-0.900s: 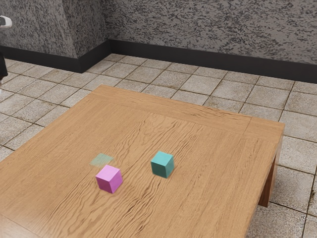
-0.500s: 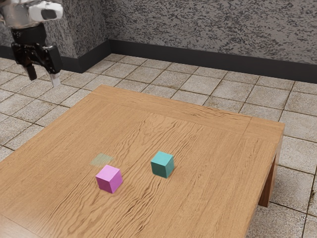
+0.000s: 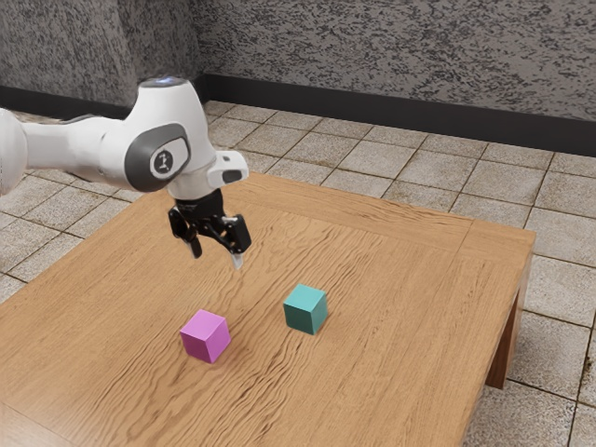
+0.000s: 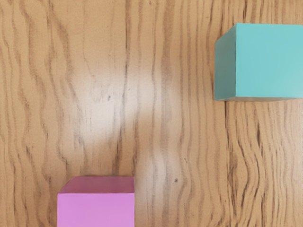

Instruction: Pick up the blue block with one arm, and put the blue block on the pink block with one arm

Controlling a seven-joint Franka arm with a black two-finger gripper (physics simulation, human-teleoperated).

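The blue block (image 3: 305, 309), teal in shade, sits on the wooden table (image 3: 419, 279) just below the exterior view's centre, apart from the pink block (image 3: 205, 335) at its lower left. The gripper (image 3: 216, 255) hovers up-left of both, its jaws spread and empty. The grey joint cap (image 3: 163, 160) bears a white mark that is too small to read.

Two views: one set high at the side, one carried at the wrist.
The table (image 3: 400, 270) is seen obliquely from above, some way off, with the floor (image 3: 447, 168) and wall (image 3: 391, 47) behind; its top is looked straight down on from close by. The pink block (image 3: 205, 335), the blue block (image 3: 305, 308) and the wood between them are shared.
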